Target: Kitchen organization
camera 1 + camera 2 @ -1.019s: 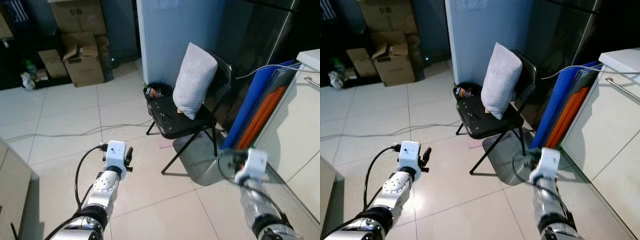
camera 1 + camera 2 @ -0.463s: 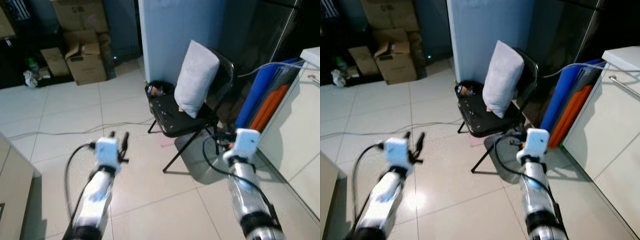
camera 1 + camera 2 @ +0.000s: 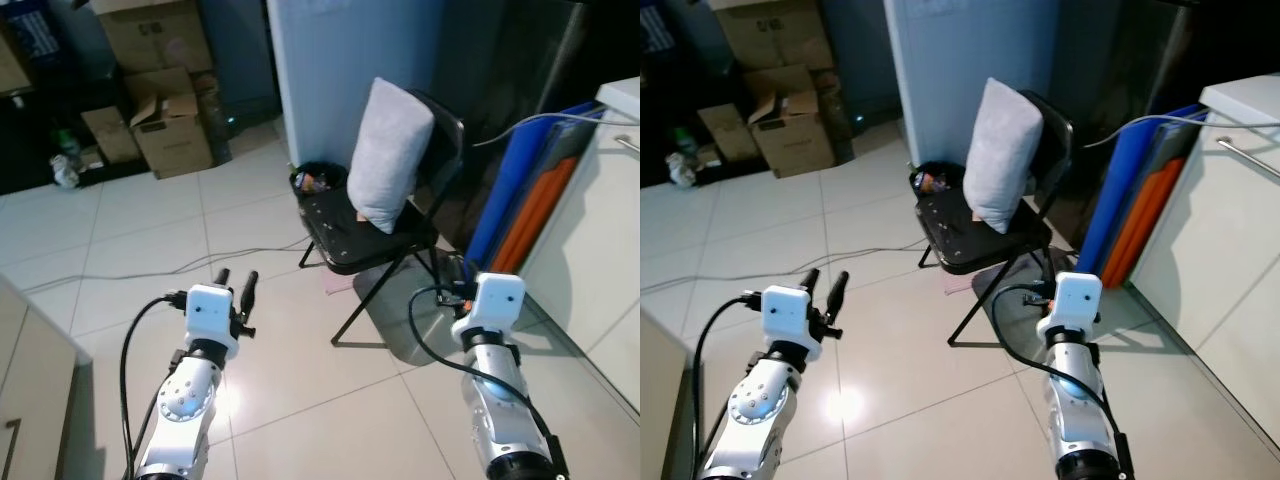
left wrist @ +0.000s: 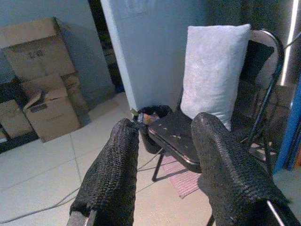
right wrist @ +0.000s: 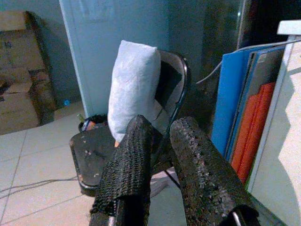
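Both arms reach forward over the tiled floor. My left gripper [image 3: 238, 278] is open and empty, its fingers [image 4: 115, 165] well apart, pointing toward a black folding chair [image 3: 345, 240]. A grey pillow [image 3: 395, 150] leans upright against the chair's back. My right gripper [image 5: 161, 125] holds nothing and shows a narrow gap between its fingers [image 5: 129, 165]; it faces the same chair from a little to its right. The right arm [image 3: 495, 385] is over the floor in front of the chair. A small black bin [image 3: 318, 182] with rubbish stands behind the chair.
Cardboard boxes [image 3: 165, 130] are stacked at the far left. Blue and orange boards [image 3: 520, 200] lean against a white cabinet [image 3: 610, 250] on the right. A cable [image 3: 130, 272] trails across the floor. A pale wall panel [image 3: 320, 70] rises behind the chair, and a cabinet edge [image 3: 25, 370] is at the near left.
Both arms have shifted: the left gripper's fingers now show ahead of its wrist, and the right arm has moved left, closer to the chair. The view has also shifted slightly.
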Tool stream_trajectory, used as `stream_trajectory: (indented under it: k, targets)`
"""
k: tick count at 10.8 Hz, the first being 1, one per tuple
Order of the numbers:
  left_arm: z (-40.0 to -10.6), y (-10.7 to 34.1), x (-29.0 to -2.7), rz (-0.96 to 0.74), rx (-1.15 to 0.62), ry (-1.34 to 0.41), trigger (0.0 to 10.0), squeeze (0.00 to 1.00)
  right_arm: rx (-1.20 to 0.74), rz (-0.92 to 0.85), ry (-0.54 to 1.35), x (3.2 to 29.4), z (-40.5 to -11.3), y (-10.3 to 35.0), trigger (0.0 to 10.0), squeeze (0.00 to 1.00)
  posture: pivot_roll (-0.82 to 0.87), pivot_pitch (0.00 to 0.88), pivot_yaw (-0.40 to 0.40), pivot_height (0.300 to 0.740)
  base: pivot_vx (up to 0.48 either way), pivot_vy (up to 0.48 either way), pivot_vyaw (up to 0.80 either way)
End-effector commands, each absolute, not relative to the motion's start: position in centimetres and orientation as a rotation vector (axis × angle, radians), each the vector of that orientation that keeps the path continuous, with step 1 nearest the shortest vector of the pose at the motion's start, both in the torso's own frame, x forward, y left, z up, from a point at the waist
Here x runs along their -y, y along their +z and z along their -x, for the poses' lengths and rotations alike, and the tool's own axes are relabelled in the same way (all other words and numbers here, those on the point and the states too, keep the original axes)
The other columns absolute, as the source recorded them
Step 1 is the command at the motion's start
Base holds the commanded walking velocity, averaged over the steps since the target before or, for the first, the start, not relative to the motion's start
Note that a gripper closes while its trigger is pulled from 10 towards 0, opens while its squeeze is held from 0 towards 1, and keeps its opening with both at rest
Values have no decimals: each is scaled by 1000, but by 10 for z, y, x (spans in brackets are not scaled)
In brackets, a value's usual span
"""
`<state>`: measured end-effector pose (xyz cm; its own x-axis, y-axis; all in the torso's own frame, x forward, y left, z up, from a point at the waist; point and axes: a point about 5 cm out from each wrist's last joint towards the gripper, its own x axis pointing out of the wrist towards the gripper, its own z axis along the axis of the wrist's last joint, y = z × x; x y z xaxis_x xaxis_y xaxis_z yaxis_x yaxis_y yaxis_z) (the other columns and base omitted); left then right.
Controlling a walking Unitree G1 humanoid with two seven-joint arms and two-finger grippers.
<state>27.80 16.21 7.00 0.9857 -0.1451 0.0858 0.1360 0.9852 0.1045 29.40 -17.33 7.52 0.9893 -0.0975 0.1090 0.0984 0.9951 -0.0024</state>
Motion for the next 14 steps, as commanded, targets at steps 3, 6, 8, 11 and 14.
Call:
stream_trajectory:
  k: [3,6,8,11,14]
  targets:
    - [-291,75,-152,-68,88,-128,10000,0,82,-55,-147,176,-299,79,10000,0,44,4,61,740,0,0,0]
    - [-298,76,-143,-42,92,-105,10000,0,72,-53,-132,176,-304,81,10000,0,49,0,15,740,0,0,0]
    - [-302,77,-141,-56,90,-120,10000,0,68,-47,-111,172,-307,84,10000,0,48,2,-3,740,0,0,0]
    - [-305,78,-141,-63,89,-123,10000,0,30,-79,-101,165,-310,78,10000,0,97,0,-5,740,0,0,202]
    - [-307,82,-144,-69,101,-118,10000,0,1,-116,-97,156,-312,73,10000,0,124,0,8,740,0,0,800]
